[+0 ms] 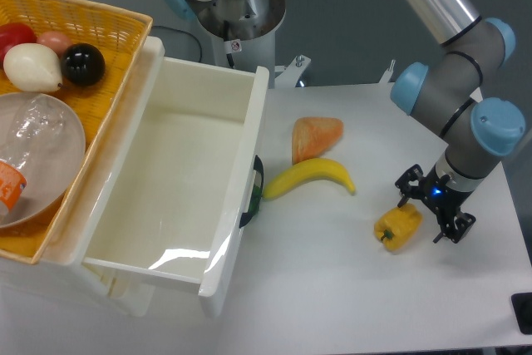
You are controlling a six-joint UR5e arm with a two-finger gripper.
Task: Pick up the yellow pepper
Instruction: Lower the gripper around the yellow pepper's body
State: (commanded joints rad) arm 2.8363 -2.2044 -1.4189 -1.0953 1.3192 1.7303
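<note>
We note the yellow pepper [398,227] as smooth, waxy plastic with a mild sheen. The gripper [433,214] looks matt black. The drawer [179,180] is glossy white plastic, the basket [93,31] woven wicker, the table [332,288] matt white.

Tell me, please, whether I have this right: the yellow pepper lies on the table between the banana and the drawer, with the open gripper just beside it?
Not quite. The yellow pepper lies on the far side of the banana from the drawer, not between them. The camera view shows this. The rest holds: it is on the table, with the open gripper just beside it.
</note>
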